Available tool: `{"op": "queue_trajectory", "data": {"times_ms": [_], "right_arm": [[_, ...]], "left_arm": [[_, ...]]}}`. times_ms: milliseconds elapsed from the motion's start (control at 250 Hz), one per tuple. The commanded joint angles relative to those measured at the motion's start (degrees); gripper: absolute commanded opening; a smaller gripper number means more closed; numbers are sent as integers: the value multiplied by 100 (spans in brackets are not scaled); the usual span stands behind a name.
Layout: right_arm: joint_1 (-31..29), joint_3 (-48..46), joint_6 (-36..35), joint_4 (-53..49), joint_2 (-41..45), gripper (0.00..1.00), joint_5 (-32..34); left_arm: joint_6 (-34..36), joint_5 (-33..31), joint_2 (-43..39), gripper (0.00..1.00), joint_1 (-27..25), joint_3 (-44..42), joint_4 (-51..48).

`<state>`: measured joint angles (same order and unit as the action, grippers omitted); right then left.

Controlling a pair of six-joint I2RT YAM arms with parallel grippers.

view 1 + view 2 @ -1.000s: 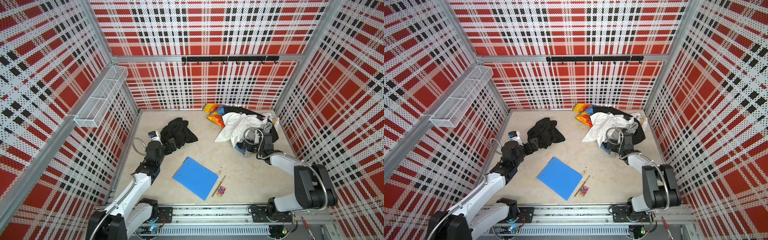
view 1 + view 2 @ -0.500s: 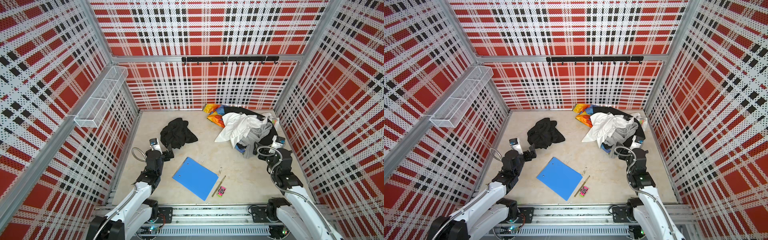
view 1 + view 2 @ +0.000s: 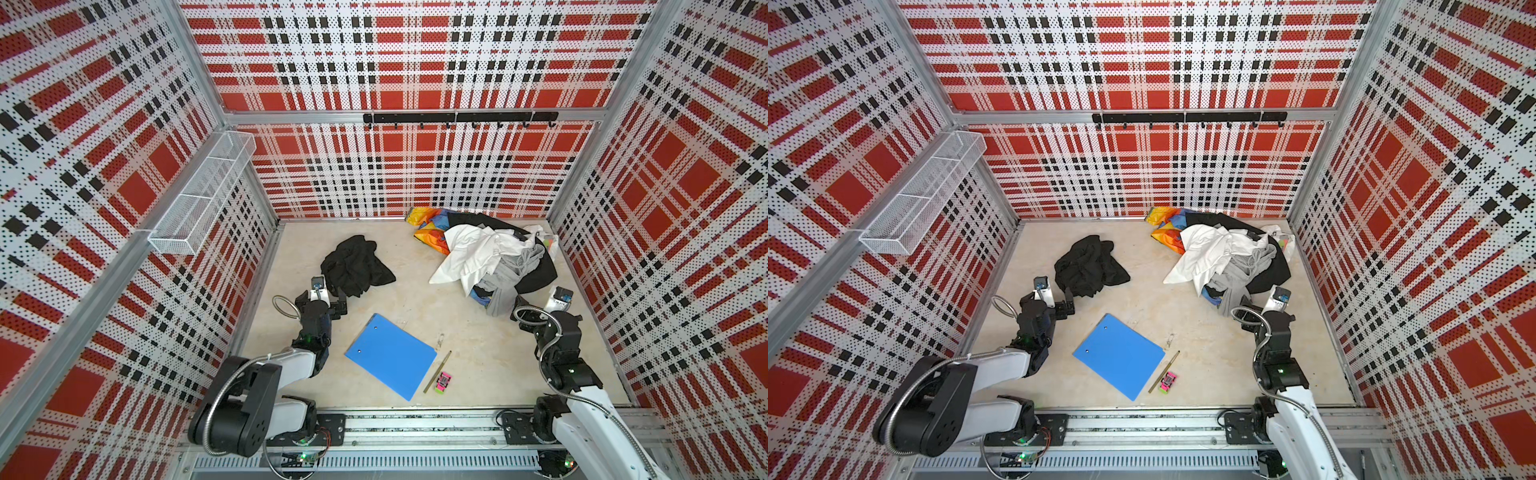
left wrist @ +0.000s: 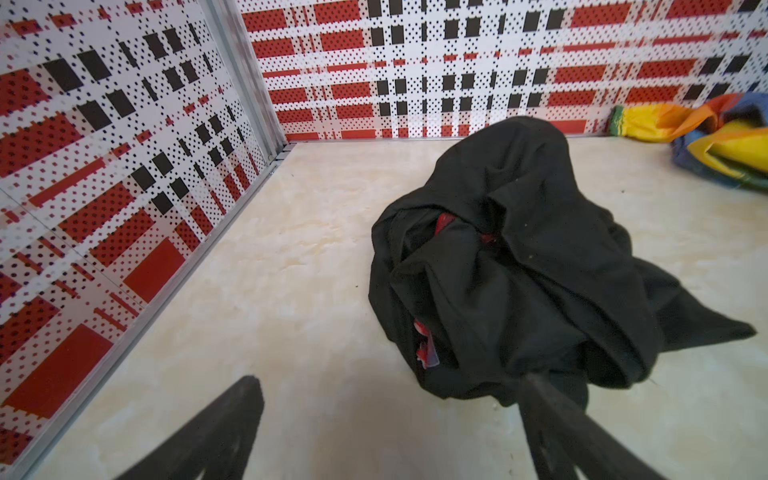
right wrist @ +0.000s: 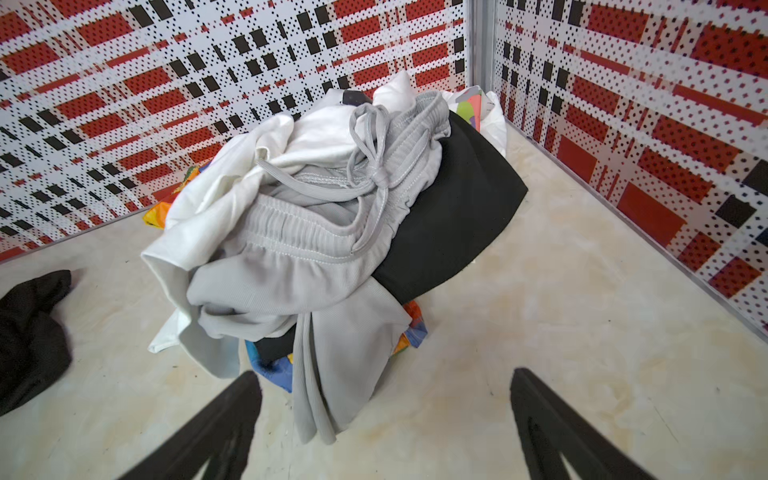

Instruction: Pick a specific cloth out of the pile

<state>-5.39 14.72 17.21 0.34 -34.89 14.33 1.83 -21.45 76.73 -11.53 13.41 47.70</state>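
Observation:
The cloth [image 3: 355,266] [image 3: 1090,266] is a crumpled black garment lying alone on the floor at left centre, apart from the pile. In the left wrist view the cloth [image 4: 519,257] shows small red marks in its folds. My left gripper [image 3: 331,297] [image 3: 1057,297] [image 4: 388,384] stands open at its near edge, one finger against the fabric, nothing between the fingers. The pile [image 3: 494,253] [image 3: 1229,257] [image 5: 332,199] of white, grey, black and coloured garments fills the back right corner. My right gripper [image 3: 536,305] [image 3: 1260,305] [image 5: 384,380] is open just in front of it, holding nothing.
A blue folder [image 3: 390,355] lies at the front centre, with a pencil [image 3: 437,372] and a small pink toy car [image 3: 443,380] beside it. A white wire basket [image 3: 203,199] hangs on the left wall and a black hook rail [image 3: 459,118] on the back wall.
The right gripper has drawn back from the pile's near edge toward the front right. The left arm has folded back, its gripper staying near the black cloth's near edge. The garments lie as before.

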Motion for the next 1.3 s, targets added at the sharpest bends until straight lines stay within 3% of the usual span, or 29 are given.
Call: {"op": "queue_trajectory", "data": {"times_ms": [0, 52, 120, 204, 324, 424, 548, 968, 1185, 1293], "right_arm": [[20, -11, -552, 667, -34, 100, 176], [17, -50, -630, 759, -78, 100, 198], [13, -150, -678, 946, -113, 100, 222], [20, -199, -768, 1110, -139, 100, 208], [20, -450, -1097, 1760, -184, 100, 123], [20, -745, -1335, 2475, -261, 100, 192], [38, -1023, -1616, 3315, -584, 100, 366], [354, -1000, -1628, 6482, -3352, 100, 151], [454, -725, -1634, 7511, -4518, 100, 136], [512, -853, -1612, 8610, -5369, 100, -26]], "left_arm": [[627, 4, 373, 99, 87, 4, 1723], [561, 36, 541, 99, 127, 7, 1953], [435, 533, 808, 99, 316, -57, 2274], [218, 510, 1171, 99, 486, -218, 3009], [73, 1112, 1559, 99, 786, -324, 3558], [37, 1374, 1301, 99, 845, 80, 2355], [-184, 1430, 1356, 99, 1025, 401, 1866], [-237, 1502, 1347, 99, 1084, 386, 1870], [-235, 1496, 1347, 99, 1075, 391, 1874], [-236, 1496, 1352, 99, 1078, 391, 1870]]}}
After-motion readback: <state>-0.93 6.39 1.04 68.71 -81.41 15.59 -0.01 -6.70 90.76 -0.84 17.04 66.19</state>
